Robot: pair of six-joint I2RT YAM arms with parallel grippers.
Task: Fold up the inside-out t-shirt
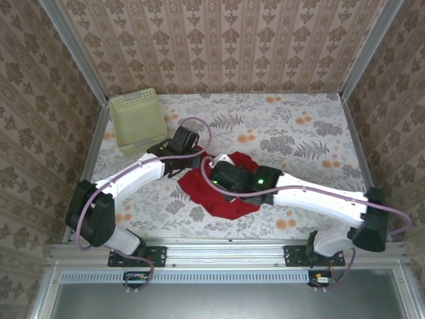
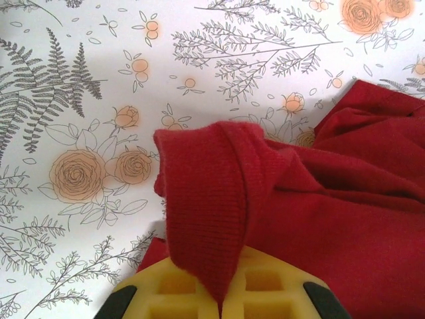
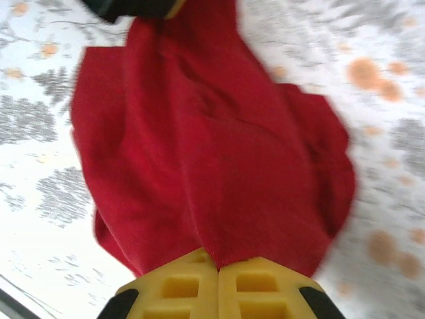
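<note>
- L pincer (image 2: 222, 296): closed on a ribbed edge band of the red t-shirt (image 1: 229, 203). The band doubles over just ahead of its yellow fingers (image 2: 166, 292) and droops btwn them.
- R pincer (image 3: 218, 279): fingers (image 3: 179, 292) pressed tog., empty above the red cloth. The shirt stretches ahead of it toward the L pincer.
- T-shirt: wrinkly bunched heap on the desk (image 1: 299, 133), lying btwn the 2 pincers & partly under the R one. Only the L one holds it.
- Shirt edges: outline ragged and lobed. A rounded lobe bulges to the R pincer's right, and a looser flap falls to its left.
- Room: bare floral desk well out to the right of the R pincer & beyond both pincers to the back wall. Left of the L pincer it's tighter: the pale yellow-green perforated basket (image 1: 136, 119) sits near the L wrist, in the far-left corner. Touching or not, can't tell.
- Borders: papered walls on 3 sides w/ metal corner posts, and a metal rail behind the pincers at the arm bases.
- Count: 1 t-shirt, 1 basket, 2 arms, 2 pincers.
</note>
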